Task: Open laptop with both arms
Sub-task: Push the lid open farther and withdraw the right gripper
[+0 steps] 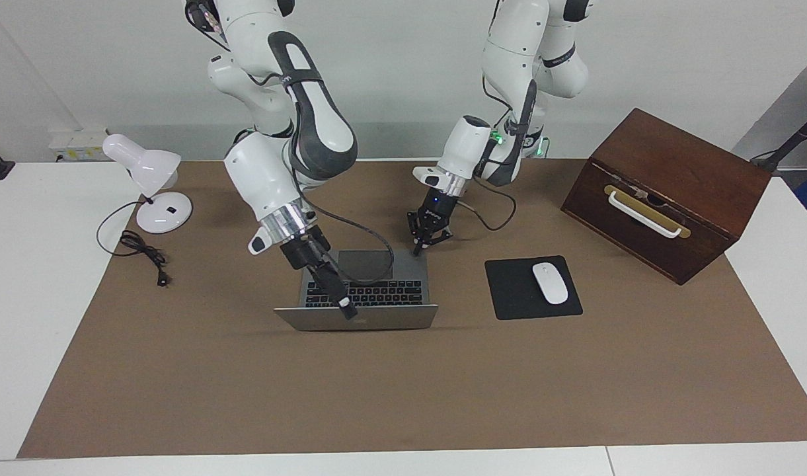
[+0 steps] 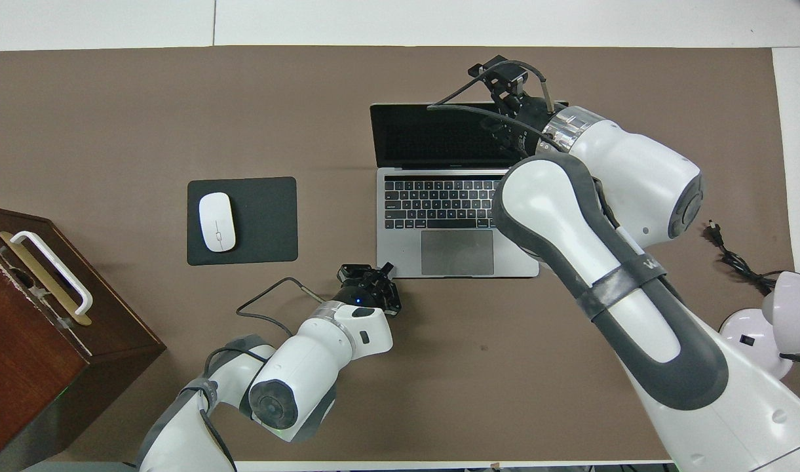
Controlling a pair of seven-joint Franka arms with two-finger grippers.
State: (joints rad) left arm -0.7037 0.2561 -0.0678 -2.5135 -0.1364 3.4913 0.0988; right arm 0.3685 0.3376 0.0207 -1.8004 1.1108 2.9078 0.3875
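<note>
Here, laptop (image 1: 367, 291) open at frame centre, left gripper (image 1: 416, 251) clenched, tips at the base's near corner, right gripper (image 1: 345, 307) on the screen's top edge, fingers unclear, mouse (image 1: 550, 283) on pad (image 1: 509, 297) beside.

Items present: one laptop (image 1: 367, 291), one mouse (image 1: 550, 283), one mouse pad (image 1: 509, 294), one desk lamp (image 1: 153, 185), one wooden box (image 1: 674, 192), two robot arms (image 1: 291, 132), one brown mat (image 1: 403, 383).
</note>
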